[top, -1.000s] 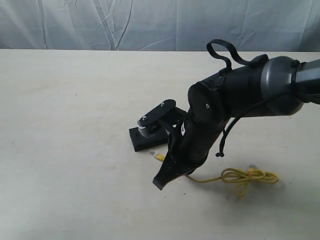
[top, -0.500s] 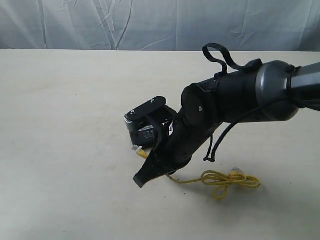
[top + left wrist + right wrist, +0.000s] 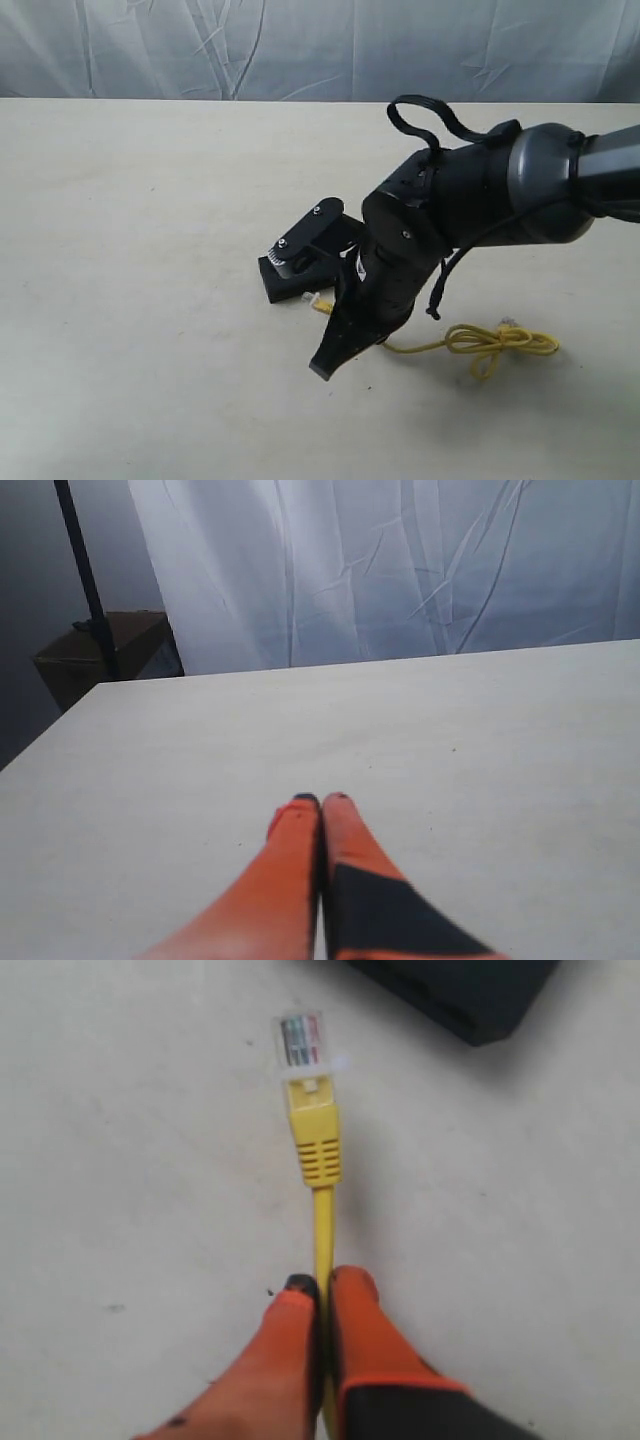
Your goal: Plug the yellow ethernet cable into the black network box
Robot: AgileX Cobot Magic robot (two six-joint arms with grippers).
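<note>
The yellow ethernet cable (image 3: 323,1220) runs out from between the orange fingers (image 3: 365,1330) of my right gripper (image 3: 322,1282), which is shut on it a short way behind the plug. Its clear plug (image 3: 300,1040) points ahead over the table, just short of a corner of the black network box (image 3: 470,990). In the exterior view the plug (image 3: 321,303) lies right beside the box (image 3: 285,288), whose far part is covered by the right arm (image 3: 450,210). The cable's other end lies looped (image 3: 500,343) at the right. My left gripper (image 3: 322,800) is shut on nothing above bare table.
The pale table (image 3: 130,250) stretches all round, with a wrinkled white curtain (image 3: 300,50) behind it. In the left wrist view a dark stand pole (image 3: 85,580) and a brown box (image 3: 100,655) sit beyond the table's far edge.
The right arm swung left with the cable half a second ago, then came back right. The plug now lies next to the box's near edge again, and the loop was dragged along.
</note>
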